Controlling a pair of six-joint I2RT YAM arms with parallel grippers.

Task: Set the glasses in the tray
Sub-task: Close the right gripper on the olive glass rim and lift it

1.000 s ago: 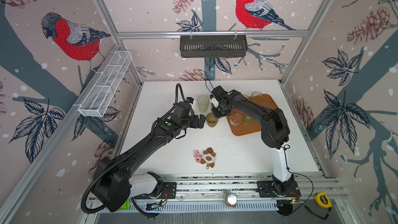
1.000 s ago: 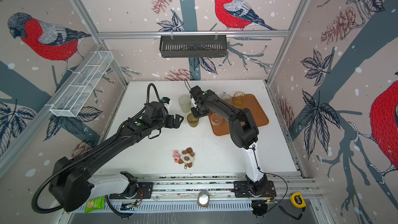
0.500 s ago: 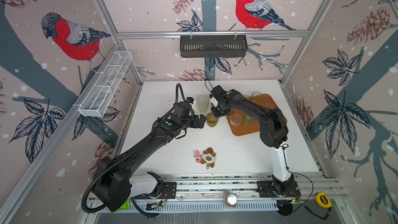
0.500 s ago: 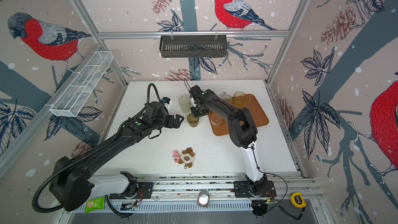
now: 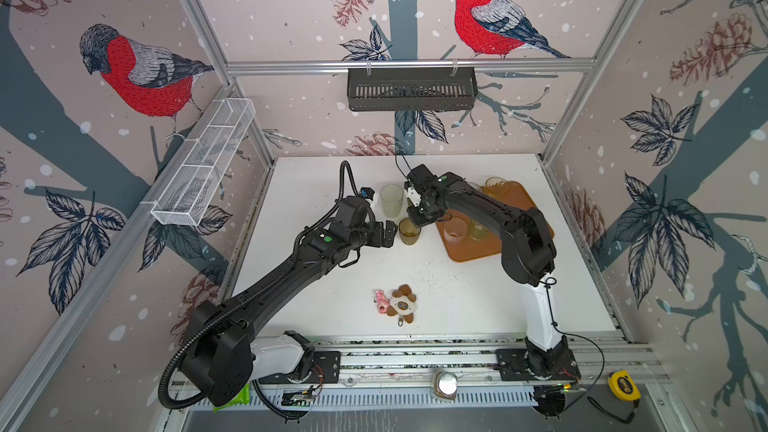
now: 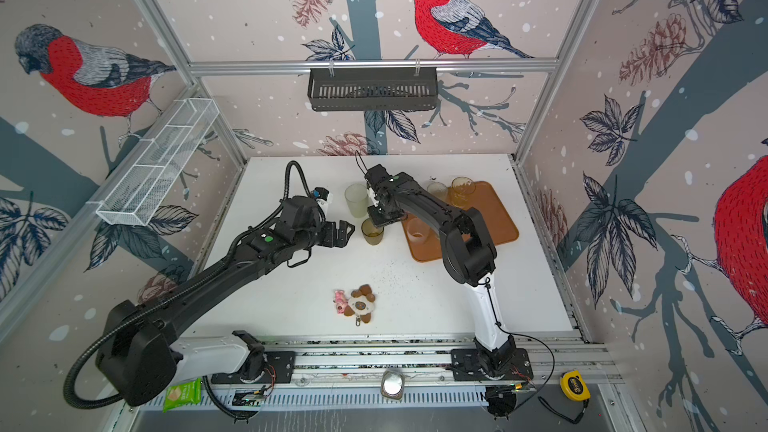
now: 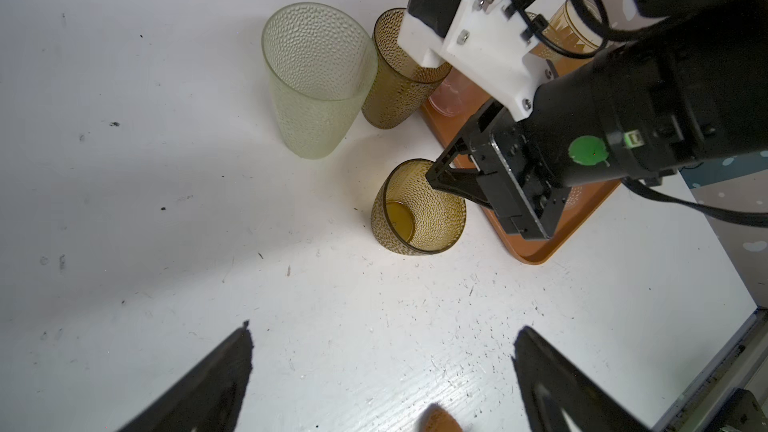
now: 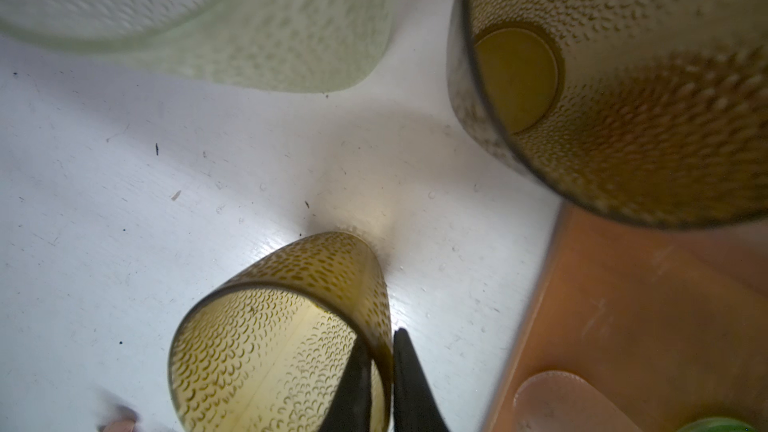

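A short amber glass [image 5: 409, 231] [image 7: 417, 209] stands on the white table just left of the orange-brown tray [image 5: 478, 249] [image 6: 436, 253]. My right gripper [image 5: 419, 220] [image 8: 382, 367] is shut on its rim, one finger inside and one outside. A tall pale green glass [image 5: 392, 200] [image 7: 316, 76] and a tall amber glass [image 7: 399, 76] stand behind it. In the tray are a pink glass [image 5: 455, 231], a small green one [image 5: 478, 229] and an amber one [image 5: 496, 185]. My left gripper [image 5: 388, 233] [image 7: 382, 330] hangs open beside the short glass, holding nothing.
A plush keychain toy [image 5: 397, 303] lies near the table's front. A black slotted basket [image 5: 411, 89] hangs on the back wall and a white wire basket [image 5: 203, 172] on the left wall. A yellow tape measure [image 5: 622, 385] sits off the table at front right.
My right gripper's fingers have closed tighter on the short amber glass's rim. The left arm has not moved.
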